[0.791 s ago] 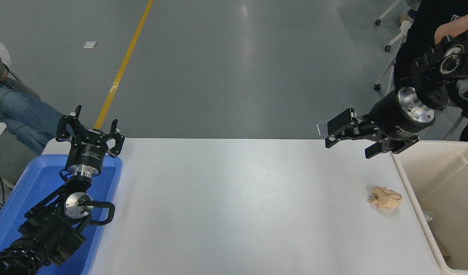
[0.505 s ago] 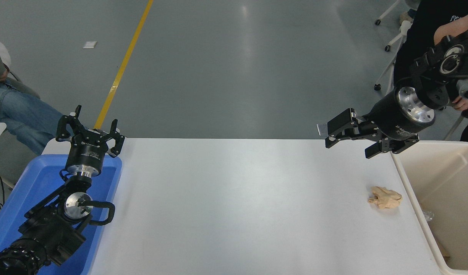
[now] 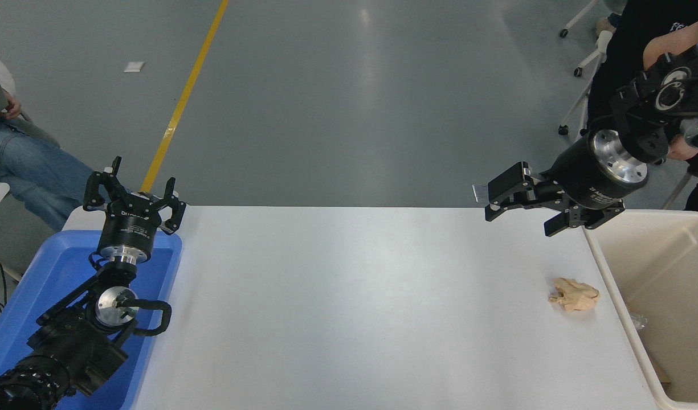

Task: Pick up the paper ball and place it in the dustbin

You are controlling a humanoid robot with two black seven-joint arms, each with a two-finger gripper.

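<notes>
My right claw (image 3: pixel 519 209) hangs wide and empty above the bench's (image 3: pixel 349 307) far right edge, well apart from the paper ball (image 3: pixel 574 294), which lies nearer me just beside the dustbin (image 3: pixel 609 279). I should draw back over the wad, straddle its lumpiest middle, and sink low before closing so it can't squirt sideways. My left claw (image 3: pixel 135 196) sits parked, spread, over the blue tray (image 3: pixel 35 273).

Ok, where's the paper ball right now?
The paper ball lies on the table at the right, just left of the dustbin.
</notes>
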